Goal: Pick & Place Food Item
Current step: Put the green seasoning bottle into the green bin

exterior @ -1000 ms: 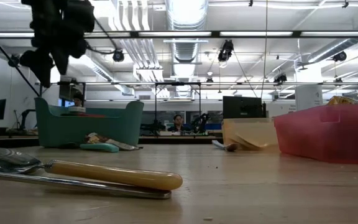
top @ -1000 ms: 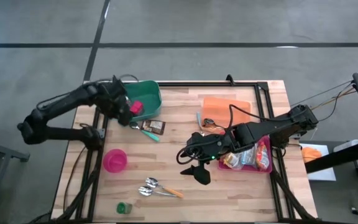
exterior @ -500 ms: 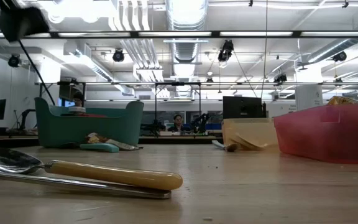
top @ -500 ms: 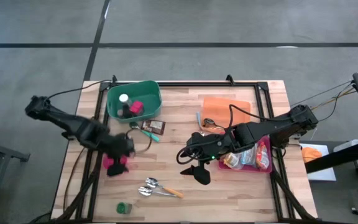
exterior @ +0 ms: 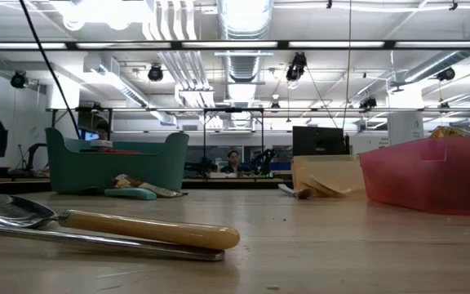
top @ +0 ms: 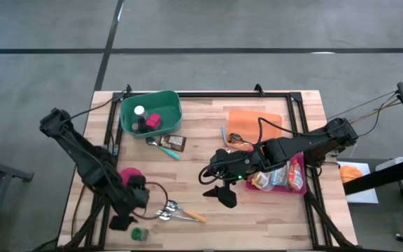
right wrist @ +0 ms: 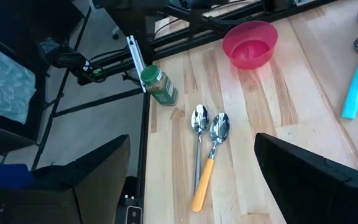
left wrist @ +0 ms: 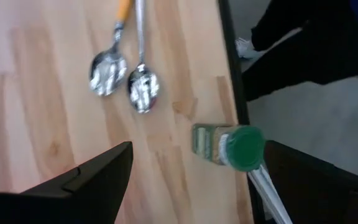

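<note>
The red tray (top: 294, 187) at the table's (top: 208, 119) right edge holds packaged food (top: 285, 173), probably snacks. The right gripper (top: 219, 186) hovers just beside it, fingers spread and empty. The left gripper (top: 128, 213) hangs open near the green-capped jar (left wrist: 229, 146), well apart from the food.

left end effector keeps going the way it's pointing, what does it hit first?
Most likely the green-capped jar standing at the table edge, framed by the open left end effector; the two spoons lie beyond. Depth is unclear.
</note>
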Tool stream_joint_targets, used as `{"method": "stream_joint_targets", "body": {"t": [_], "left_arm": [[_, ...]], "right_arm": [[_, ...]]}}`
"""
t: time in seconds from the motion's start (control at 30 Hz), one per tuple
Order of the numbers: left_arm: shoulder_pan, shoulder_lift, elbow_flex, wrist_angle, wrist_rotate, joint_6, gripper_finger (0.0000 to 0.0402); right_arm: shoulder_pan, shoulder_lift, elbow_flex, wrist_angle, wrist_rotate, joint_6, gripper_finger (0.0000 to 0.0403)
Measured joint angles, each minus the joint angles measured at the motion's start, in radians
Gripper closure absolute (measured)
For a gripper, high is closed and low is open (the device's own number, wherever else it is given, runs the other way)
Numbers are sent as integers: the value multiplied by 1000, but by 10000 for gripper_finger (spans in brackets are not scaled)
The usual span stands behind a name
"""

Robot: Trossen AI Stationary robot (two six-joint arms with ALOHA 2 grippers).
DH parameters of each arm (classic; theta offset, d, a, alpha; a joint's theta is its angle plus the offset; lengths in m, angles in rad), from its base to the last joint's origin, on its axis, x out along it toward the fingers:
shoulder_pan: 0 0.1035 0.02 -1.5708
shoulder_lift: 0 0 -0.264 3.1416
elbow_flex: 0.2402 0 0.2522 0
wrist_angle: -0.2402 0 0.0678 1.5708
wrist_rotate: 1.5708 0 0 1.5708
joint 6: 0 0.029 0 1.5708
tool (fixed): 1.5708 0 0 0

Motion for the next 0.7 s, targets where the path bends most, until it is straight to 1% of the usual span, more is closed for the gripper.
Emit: {"method": "stream_joint_targets", "body": {"t": [0.17,0.33,0.4,0.5,0.7], "left_arm": [[-14,103,113,-52,26,19,37],[-56,204,232,-171,58,96,37],[-76,234,263,-191,67,114,37],[-99,266,289,-190,68,112,37],[-141,319,285,-129,63,62,37]], "right_arm": [[0,0,0,-1,0,0,65],[0,0,0,-3,0,0,65],[2,0,0,-4,0,0,65],[5,0,0,-4,0,-1,65],[10,0,0,-7,0,-1,65]]}}
